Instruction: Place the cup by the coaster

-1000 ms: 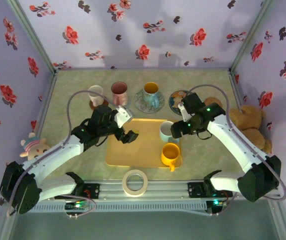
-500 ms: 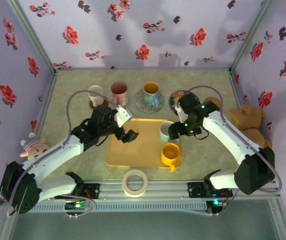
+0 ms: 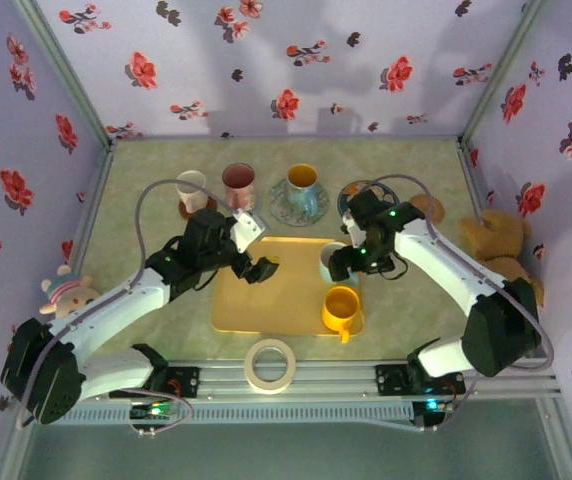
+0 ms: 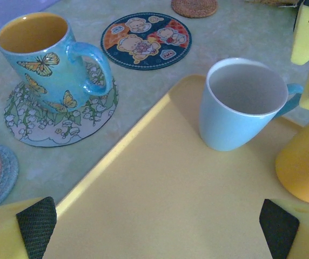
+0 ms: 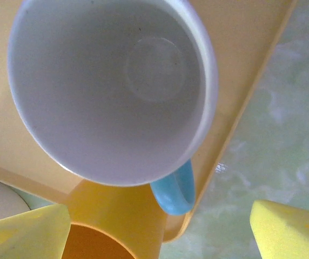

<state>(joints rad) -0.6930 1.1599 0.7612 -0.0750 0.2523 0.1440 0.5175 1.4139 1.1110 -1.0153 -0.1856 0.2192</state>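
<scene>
Tray, yellow, lies mid-table with two cups on its right side. The blue cup stands upright and empty at the tray's right edge, its handle pointing out over the rim. The yellow cup sits just beside it, nearer the arm bases. The right gripper hangs over the blue cup, jaws spread. In its wrist view the yellow fingers flank the handle without touching it. The left gripper is spread wide above the tray's bare left part, holding nothing.

Beyond the tray's far right corner lies a cartoon coaster, with a woven coaster further out. Both are apart from the blue cup. A butterfly mug stands on a floral coaster to the left of these.
</scene>
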